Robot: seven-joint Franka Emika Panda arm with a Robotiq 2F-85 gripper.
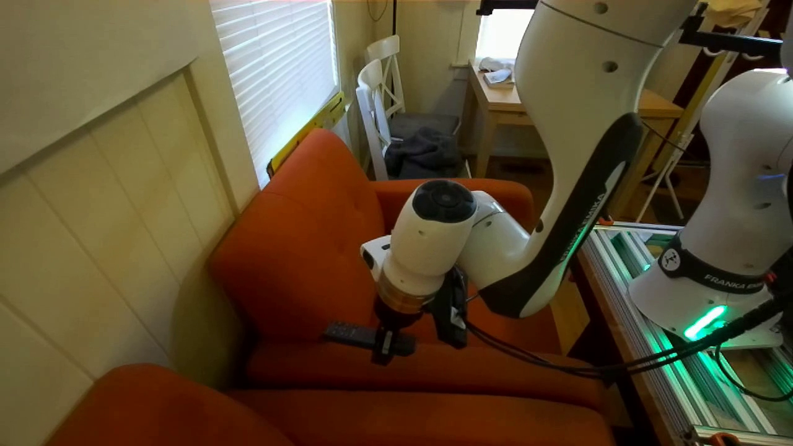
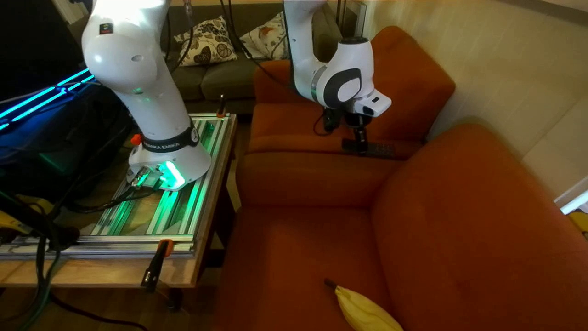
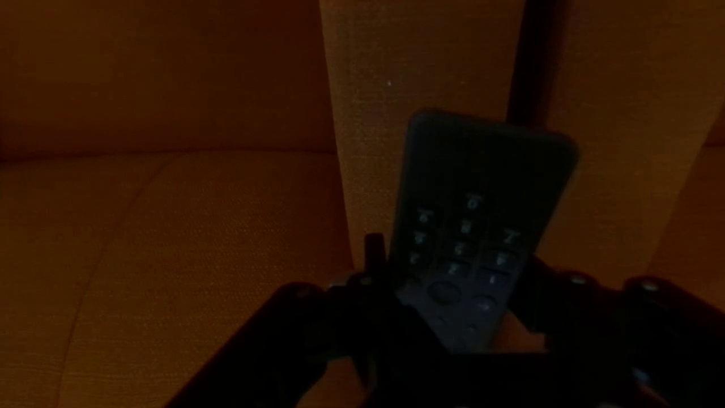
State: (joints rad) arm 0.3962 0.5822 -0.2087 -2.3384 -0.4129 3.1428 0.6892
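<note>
A black remote control (image 3: 487, 164) with pale number keys is held between the fingers of my gripper (image 3: 456, 266), which is shut on its two long sides. In both exterior views the remote (image 1: 350, 334) sticks out to either side of the gripper (image 2: 361, 142), roughly level. Below it lies orange upholstery (image 3: 226, 226), and the remote appears to be off the fabric. The wrist view is very dark, so the remote's lower end is hidden among the fingers.
An orange sofa (image 1: 347, 409) with raised backs and arms surrounds the gripper. A yellow banana-shaped object (image 2: 363, 308) lies on the nearer seat in an exterior view. The robot's base stands on a metal-framed table (image 2: 197, 271) alongside. Cables (image 1: 557, 368) trail from the wrist.
</note>
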